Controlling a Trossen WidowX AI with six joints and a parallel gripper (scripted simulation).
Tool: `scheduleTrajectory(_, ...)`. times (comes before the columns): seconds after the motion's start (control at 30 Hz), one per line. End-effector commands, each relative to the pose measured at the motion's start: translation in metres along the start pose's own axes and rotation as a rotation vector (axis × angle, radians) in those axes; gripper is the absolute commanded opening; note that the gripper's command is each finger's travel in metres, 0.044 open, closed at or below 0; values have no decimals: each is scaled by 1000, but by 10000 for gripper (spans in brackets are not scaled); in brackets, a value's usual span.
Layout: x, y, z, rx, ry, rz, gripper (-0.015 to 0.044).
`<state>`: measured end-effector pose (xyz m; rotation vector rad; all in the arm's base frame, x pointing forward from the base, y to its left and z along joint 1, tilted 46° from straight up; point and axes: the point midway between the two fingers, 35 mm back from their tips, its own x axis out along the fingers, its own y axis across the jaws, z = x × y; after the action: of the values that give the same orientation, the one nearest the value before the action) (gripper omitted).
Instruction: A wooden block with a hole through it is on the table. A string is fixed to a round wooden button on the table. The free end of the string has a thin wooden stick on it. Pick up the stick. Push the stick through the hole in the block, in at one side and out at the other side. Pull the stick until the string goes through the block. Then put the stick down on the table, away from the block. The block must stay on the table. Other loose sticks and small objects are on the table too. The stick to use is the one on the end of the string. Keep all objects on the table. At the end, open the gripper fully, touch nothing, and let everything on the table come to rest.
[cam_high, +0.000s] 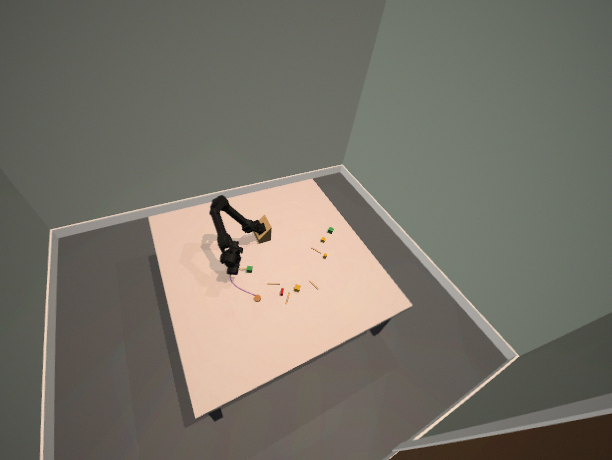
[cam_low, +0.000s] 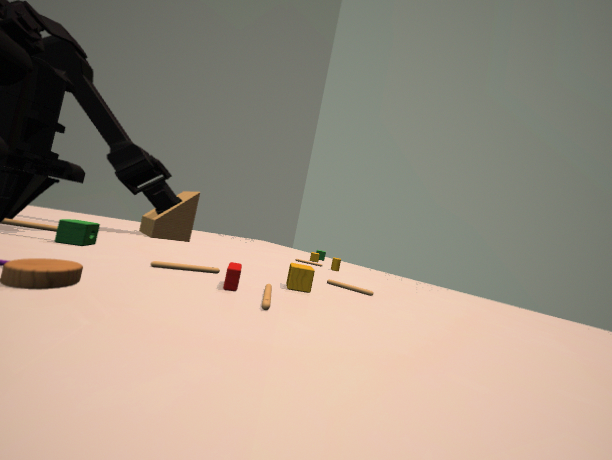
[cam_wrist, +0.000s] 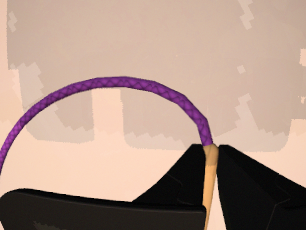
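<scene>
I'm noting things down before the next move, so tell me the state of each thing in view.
Fingers: shut on the stick
Stick: held, tip at the green block, entry unclear
String: curved, slack
Button: flat on the table
Green block: on the table
Loose sticks: lying flat
Red block: on the table
Yellow block: on the table

Purple crisscross-patterned string (cam_high: 241, 288) (cam_wrist: 117, 82), green block (cam_high: 249, 269) (cam_low: 77, 232), red block (cam_high: 282, 291) (cam_low: 232, 276), orange-brown button (cam_high: 257, 298) (cam_low: 42, 273), black jaws.
</scene>
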<state>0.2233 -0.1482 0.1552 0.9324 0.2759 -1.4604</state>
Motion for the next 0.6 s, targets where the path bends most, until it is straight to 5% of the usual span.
scheduleTrajectory(0.0, 1, -1, -7, -2, -2, -4, 0)
scheduleTrajectory(0.57, 1, -2, -30, -2, -2, -5, 0)
